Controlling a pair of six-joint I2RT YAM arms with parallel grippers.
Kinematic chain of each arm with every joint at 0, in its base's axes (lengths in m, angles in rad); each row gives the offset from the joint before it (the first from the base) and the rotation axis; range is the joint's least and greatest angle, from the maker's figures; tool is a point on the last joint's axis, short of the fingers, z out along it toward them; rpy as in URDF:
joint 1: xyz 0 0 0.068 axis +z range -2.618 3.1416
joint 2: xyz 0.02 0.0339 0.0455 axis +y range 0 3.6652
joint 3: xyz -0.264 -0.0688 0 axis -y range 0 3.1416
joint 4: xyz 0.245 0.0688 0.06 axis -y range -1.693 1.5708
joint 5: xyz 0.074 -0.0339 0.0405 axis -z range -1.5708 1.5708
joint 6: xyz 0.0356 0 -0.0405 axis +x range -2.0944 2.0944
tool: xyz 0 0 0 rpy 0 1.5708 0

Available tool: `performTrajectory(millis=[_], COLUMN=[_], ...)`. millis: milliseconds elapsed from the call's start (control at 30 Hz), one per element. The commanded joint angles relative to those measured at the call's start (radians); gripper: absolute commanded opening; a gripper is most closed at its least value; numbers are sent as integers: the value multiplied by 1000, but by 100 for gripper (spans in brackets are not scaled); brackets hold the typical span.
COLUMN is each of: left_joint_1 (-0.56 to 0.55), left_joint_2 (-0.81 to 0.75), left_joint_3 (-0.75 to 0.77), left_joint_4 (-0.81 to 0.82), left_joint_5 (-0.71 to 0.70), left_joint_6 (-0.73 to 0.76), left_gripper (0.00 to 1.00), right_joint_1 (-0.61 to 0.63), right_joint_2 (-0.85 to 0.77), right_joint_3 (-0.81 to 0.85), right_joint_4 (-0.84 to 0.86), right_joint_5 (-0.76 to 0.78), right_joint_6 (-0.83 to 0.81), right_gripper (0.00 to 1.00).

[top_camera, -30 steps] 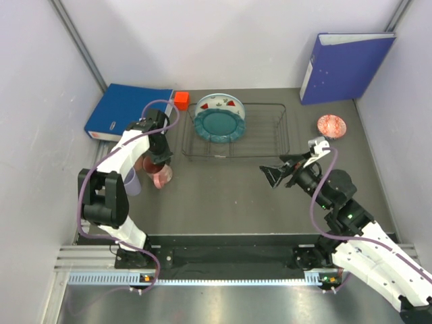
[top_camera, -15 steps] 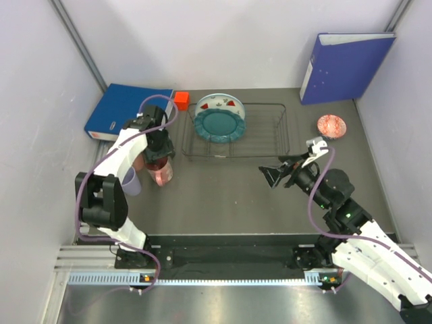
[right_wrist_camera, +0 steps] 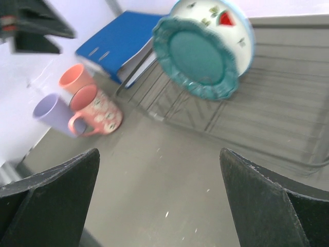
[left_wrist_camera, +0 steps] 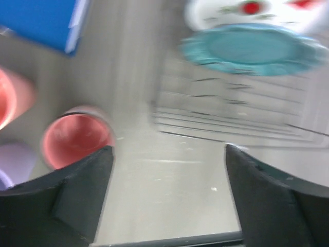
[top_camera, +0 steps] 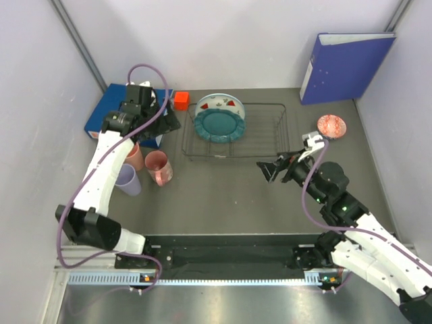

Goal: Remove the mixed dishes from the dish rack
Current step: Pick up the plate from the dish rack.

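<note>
Altogether three cups beside rack, two plates inside, one bowl apart.

Lab robot cell: white panel walls box in grey table; aluminium mounting rail nearside of dish rack, blue binder behind-right.

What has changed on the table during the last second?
The left gripper let go of the pink mug, left standing by the other cups, and drew away toward the blue binder. The right gripper edged slightly toward the rack. The teal plate, the white plate and the bowl stayed.
</note>
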Motion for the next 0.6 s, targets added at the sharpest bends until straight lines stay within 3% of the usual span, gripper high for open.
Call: performTrajectory(millis=[0,200,367,467,567], left_joint_1=[-84,-160,-165,-168,-168], left_joint_2=[-104,-194,-331,-363,-360], left_joint_3=[-5,-245,-522,-560,-525], left_joint_4=[153,397,719,775,717], left_joint_5=[87,101,148,160,144], left_joint_6=[-17,-80,-138,-137,-97], left_gripper=[99,99,99,99,99], right_joint_1=[8,8,9,6,3], right_joint_2=[95,391,634,747,841], right_joint_3=[129,310,499,628,726], right_joint_4=[23,14,19,58,83], right_joint_5=[140,240,214,229,198], right_joint_6=[-32,-112,-230,-306,-435], right_gripper=[100,100,100,100,100])
